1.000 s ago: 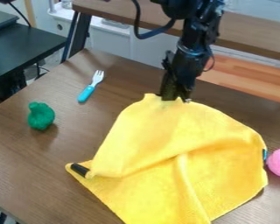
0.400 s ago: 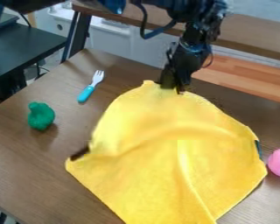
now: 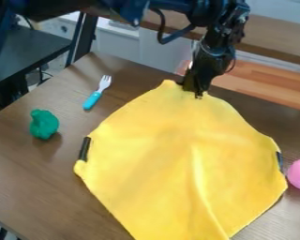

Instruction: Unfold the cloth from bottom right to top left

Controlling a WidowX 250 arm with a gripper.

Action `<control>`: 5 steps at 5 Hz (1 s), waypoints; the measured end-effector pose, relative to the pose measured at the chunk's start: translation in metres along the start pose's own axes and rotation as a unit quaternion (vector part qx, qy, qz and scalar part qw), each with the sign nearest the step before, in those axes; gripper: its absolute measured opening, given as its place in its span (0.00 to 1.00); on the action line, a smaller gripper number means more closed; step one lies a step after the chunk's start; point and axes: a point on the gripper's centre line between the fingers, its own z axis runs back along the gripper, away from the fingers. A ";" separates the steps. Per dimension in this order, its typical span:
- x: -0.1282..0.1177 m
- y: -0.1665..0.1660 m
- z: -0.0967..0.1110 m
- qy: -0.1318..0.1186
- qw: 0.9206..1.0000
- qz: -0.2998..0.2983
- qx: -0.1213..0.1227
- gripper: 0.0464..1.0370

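Observation:
The black gripper (image 3: 195, 93) hangs at the upper middle, at the far corner of the yellow cloth, shut on the cloth's edge. Spread out in a rough diamond, the yellow cloth (image 3: 159, 159) covers the middle and front of the table, its far part raised toward the gripper. A ridge runs down its right half to the near edge. Dark strips show at its left and right edges.
On the wooden table (image 3: 27, 173), a green toy (image 3: 44, 124) stands at the left, and a fork with a blue handle (image 3: 97, 93) lies behind it. A pink ball (image 3: 299, 174) sits beside the cloth's right corner.
The gripper has moved slightly right and toward the back with the cloth's far corner. The cloth's folds have flattened, and its left side has swung outward, with the dark strip there now more upright.

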 end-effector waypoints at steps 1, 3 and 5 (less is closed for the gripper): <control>0.006 0.000 -0.004 -0.010 1.000 -0.016 -0.009 0.02; -0.010 -0.012 -0.018 -0.032 0.998 -0.004 -0.054 0.40; -0.033 -0.016 0.026 -0.101 0.992 0.025 -0.073 0.96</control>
